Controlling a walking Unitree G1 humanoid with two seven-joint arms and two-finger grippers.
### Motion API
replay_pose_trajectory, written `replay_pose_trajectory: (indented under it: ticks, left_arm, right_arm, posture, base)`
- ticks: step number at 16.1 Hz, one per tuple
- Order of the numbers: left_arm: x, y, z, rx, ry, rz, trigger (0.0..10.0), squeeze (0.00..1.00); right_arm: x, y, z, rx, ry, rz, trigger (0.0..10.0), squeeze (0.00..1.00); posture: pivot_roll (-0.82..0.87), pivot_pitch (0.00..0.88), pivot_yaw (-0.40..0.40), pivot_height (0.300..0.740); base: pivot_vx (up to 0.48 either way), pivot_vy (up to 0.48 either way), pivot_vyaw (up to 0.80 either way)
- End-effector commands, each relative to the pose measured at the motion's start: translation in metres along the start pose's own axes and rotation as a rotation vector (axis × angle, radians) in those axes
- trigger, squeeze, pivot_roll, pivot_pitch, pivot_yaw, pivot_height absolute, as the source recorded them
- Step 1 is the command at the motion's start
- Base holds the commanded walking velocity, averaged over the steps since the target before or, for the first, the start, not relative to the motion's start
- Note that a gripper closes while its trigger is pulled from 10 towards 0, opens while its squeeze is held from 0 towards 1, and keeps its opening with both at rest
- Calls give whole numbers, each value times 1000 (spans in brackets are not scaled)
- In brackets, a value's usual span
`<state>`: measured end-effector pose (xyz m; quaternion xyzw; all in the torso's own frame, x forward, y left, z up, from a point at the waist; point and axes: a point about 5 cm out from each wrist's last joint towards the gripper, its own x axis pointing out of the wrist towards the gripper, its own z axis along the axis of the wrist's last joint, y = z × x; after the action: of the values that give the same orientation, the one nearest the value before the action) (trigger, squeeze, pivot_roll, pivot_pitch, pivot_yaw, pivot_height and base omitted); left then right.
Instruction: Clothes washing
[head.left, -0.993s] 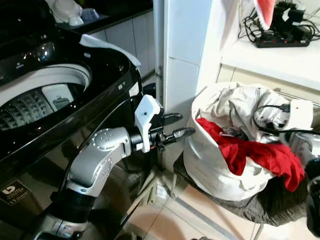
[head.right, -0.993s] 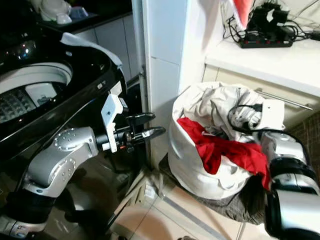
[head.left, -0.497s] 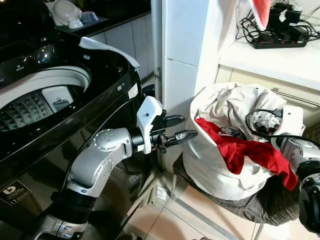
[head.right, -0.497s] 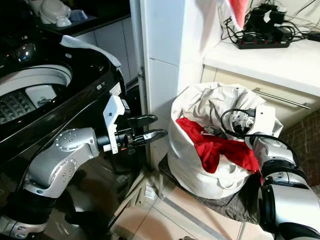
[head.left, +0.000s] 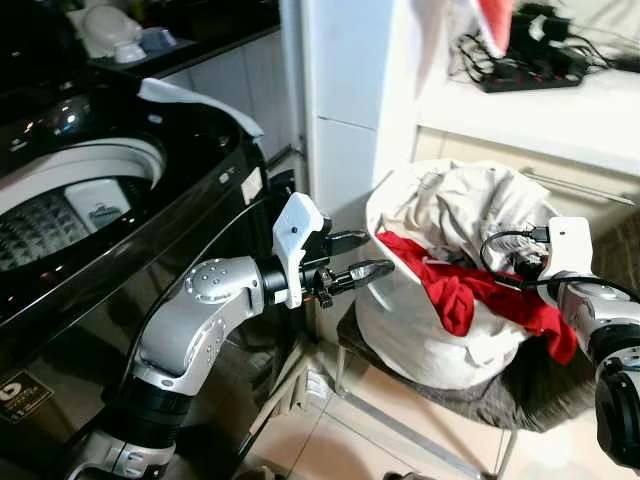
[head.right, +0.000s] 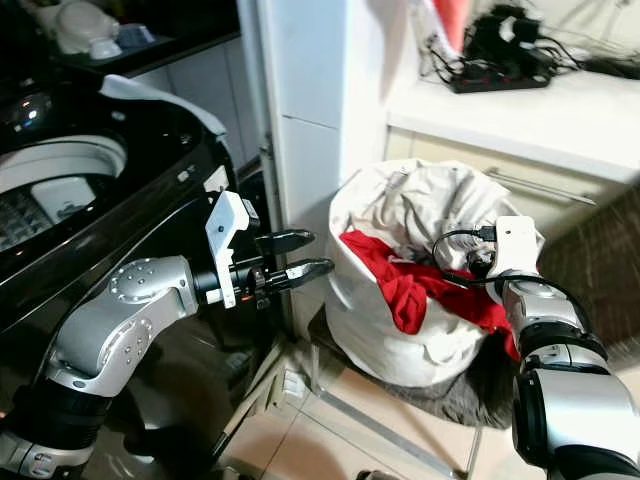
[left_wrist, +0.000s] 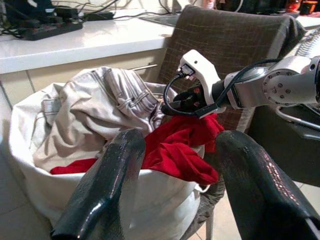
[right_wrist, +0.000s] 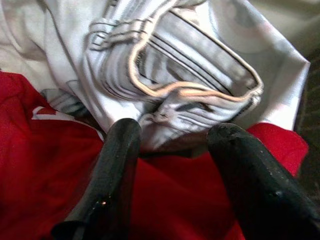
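While left gripper (head.left: 362, 256) gapes beside washer (head.left: 90, 200), right gripper (right_wrist: 170, 165) spreads over red garment (right_wrist: 45, 185)

Silver arms (head.left: 195, 320) with dotted round joints are seen. White wrist housings (head.left: 296, 235), black cables (left_wrist: 172, 95) and glossy black fingers (left_wrist: 107, 190) are shown.

red garment (head.right: 420, 290) in white bag (head.right: 380, 335) | right gripper (head.right: 480, 262) apparently touching it

A chair (head.left: 520, 395) with a brown woven cover stands on the tiled floor (head.left: 375, 450) and carries a white laundry bag (head.left: 420, 330) of clothes. Above it, a white surface (head.left: 560, 105) holds a black power strip (head.left: 525, 72) with tangled cables.
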<state>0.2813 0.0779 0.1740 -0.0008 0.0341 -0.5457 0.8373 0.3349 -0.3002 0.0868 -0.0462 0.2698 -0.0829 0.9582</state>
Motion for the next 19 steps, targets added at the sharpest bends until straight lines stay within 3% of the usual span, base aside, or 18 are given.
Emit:
replay_pose_trajectory:
  ticks: [1,7,8,9,10,11,12,13,15,18,19]
  left_arm:
    - [-1,0,3,16,6,-5,10000,0]
    - [1,-1,1,24,4,9,10000,0]
    - [2,-1,2,19,-2,33,10000,0]
    - [2,1,3,24,-7,60,10000,0]
    - [1,3,3,34,-11,98,10000,0]
    - [-4,20,-3,20,-14,310,10000,0]
    - [-10,30,-8,9,-37,458,10000,0]
    - [-12,30,-9,14,-63,503,10000,0]
    - [-14,27,-11,-12,-99,548,10000,0]
    - [-15,26,-10,27,-123,584,10000,0]
    - [-17,25,-18,15,-89,618,10000,0]
  right_arm:
    - [0,1,5,1,-15,0,0,0]
    - [0,-3,8,-23,-30,-14,0,0]
    - [-1,-5,15,-60,-59,-27,0,0]
    - [-1,-5,20,-84,-88,-31,3961,0]
    - [-2,-6,27,-108,-127,-40,9294,0]
    - [-6,-3,53,-130,-299,-58,10000,0]
    - [-10,4,67,-137,-414,-51,10000,0]
    - [-12,9,66,-165,-441,-36,10000,0]
    - [-15,19,62,-131,-463,-38,10000,0]
    - [-21,25,58,-104,-483,-52,10000,0]
    - [-33,48,57,-85,-523,37,10000,0]
  posture:
    - [78,0,59,740]
    - [75,0,56,740]
    - [84,0,37,740]
    - [85,0,28,740]
    - [85,0,28,740]
    - [83,0,14,740]
    - [81,0,10,740]
    - [81,0,5,740]
    - [80,0,2,740]
    - [79,0,-3,740]
    - [80,0,-13,740]
  base:
    - [0,0,0]
    - [0,0,0]
    - [0,0,0]
    - [0,0,0]
    - [0,0,0]
    - [0,0,0]
    - [0,0,0]
    - [0,0,0]
    - [0,0,0]
    - [0,0,0]
    - [0,0,0]
